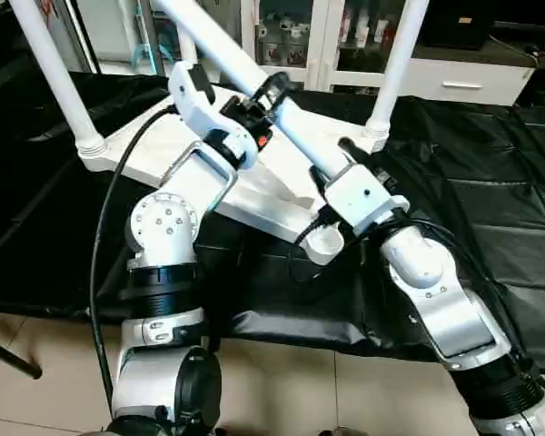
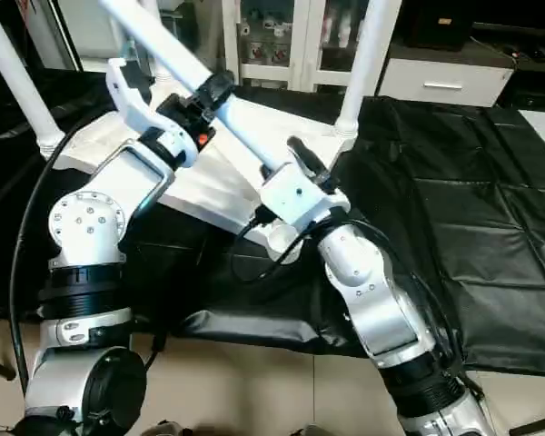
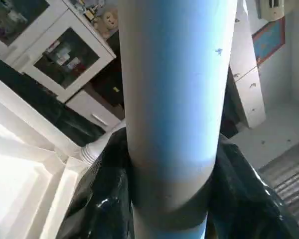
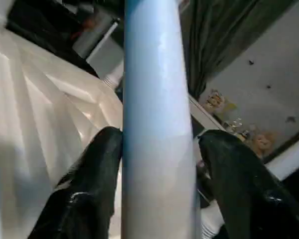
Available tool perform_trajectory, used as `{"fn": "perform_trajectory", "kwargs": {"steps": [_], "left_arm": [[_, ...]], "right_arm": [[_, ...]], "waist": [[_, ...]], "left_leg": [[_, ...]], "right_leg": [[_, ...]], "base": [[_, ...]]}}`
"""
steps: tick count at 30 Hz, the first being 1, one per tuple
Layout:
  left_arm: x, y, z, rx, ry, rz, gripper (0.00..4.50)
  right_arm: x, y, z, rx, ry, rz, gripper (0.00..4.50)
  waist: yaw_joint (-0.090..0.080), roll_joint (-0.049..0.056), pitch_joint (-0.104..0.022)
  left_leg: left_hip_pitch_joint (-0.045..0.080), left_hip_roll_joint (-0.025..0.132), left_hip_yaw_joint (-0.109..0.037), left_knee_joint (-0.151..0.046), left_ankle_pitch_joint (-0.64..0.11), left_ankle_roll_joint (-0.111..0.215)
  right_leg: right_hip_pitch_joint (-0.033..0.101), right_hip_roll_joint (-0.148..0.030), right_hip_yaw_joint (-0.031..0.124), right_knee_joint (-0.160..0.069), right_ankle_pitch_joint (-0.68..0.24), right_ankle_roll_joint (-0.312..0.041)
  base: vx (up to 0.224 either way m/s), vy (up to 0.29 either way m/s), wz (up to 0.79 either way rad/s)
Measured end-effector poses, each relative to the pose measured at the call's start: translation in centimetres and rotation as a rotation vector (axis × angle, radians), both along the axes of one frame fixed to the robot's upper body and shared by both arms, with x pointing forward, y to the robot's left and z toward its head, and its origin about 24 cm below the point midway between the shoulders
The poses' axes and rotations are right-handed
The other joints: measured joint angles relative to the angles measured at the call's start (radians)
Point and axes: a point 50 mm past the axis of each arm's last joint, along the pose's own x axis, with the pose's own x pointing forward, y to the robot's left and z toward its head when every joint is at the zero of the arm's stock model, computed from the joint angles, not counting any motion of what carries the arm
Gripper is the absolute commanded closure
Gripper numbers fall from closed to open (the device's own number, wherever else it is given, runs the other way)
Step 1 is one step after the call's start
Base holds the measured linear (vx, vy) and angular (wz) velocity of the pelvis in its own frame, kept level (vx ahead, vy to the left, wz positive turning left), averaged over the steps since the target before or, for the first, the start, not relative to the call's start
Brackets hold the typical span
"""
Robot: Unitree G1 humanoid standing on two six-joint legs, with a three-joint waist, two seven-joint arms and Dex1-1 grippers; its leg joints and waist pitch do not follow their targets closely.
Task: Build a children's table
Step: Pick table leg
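Observation:
The children's table top (image 1: 154,150) lies underside up on the black-covered work table. Three white legs (image 1: 50,73) (image 1: 398,54) stand upright in its corner sockets. A fourth leg (image 1: 241,64) leans steeply, its lower end by the near right socket (image 1: 324,241). My left gripper (image 1: 271,94) is shut on this leg about halfway up; in the left wrist view both black fingers (image 3: 107,199) press against it. My right gripper (image 1: 352,154) straddles the leg lower down. In the right wrist view its fingers (image 4: 97,179) flank the leg, one a sliver apart from it.
The black cover (image 1: 490,200) stretches to the right of the top, wrinkled, and folds over the work table's front edge above the tiled floor (image 1: 282,381). Glass-fronted cabinets (image 1: 291,36) and a white drawer unit (image 1: 472,82) stand behind.

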Motion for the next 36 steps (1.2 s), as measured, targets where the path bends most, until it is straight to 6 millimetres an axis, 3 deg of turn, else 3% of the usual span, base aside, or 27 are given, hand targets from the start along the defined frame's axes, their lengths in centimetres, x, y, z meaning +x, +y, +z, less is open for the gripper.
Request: {"fn": "perform_trajectory", "kwargs": {"steps": [4,7,11,16,21,27,36], "left_arm": [[0.3,0.7,-0.3,0.041,-0.006,0.023,2.75],[0.2,1.1,-0.2,0.114,-0.056,-0.003,2.76],[-0.2,0.9,0.0,0.204,-0.13,-0.13,2.76],[-1.7,0.7,0.7,0.257,-0.245,-0.398,2.76],[-3.4,1.1,1.3,0.25,-0.374,-0.62,2.76],[-4.2,1.0,1.5,0.203,-0.431,-0.75,2.76],[-4.4,0.7,1.4,0.183,-0.453,-0.796,2.77]], "right_arm": [[0.2,-0.8,0.6,0.181,0.11,0.082,1.18],[0.5,-2.0,0.8,0.37,0.349,0.194,0.89],[0.7,-3.5,1.9,0.461,0.546,0.339,0.56],[0.5,-6.1,3.9,0.448,0.761,0.456,0.53],[-0.4,-6.4,2.8,0.548,0.995,0.633,0.53],[-1.0,-7.2,2.6,0.535,1.105,0.674,0.53],[-1.6,-6.4,1.7,0.492,1.186,0.708,0.53]], "waist": [[0.002,0.0,0.0],[0.003,0.0,0.0],[0.007,0.0,0.0],[0.012,0.0,0.0],[0.012,-0.001,0.0],[0.036,-0.002,-0.001],[0.036,-0.003,-0.001]], "left_leg": [[0.0,0.0,0.0,0.0,0.0,0.0],[0.0,0.0,0.0,0.001,0.0,0.001],[0.0,0.0,0.0,0.002,0.001,0.003],[0.002,0.0,0.0,0.002,0.002,0.003],[0.003,0.001,0.001,0.002,0.002,0.002],[0.003,0.001,0.002,0.003,0.005,0.003],[0.002,0.001,0.001,0.003,0.005,0.003]], "right_leg": [[0.0,0.0,0.0,0.0,0.0,0.0],[0.001,0.0,0.0,0.0,0.001,-0.001],[0.0,0.0,0.0,0.001,0.001,-0.002],[0.001,-0.001,0.0,0.003,0.002,-0.003],[0.001,-0.001,0.0,0.005,0.002,-0.004],[0.002,-0.001,0.0,0.005,0.003,-0.005],[0.001,-0.001,0.0,0.005,0.003,-0.006]], "base": [[0.0,0.0,0.0],[0.0,0.0,0.0],[0.0,0.0,0.0],[0.0,0.0,0.0],[0.0,0.0,0.0],[0.0,0.0,0.0],[0.0,0.0,0.0]]}}
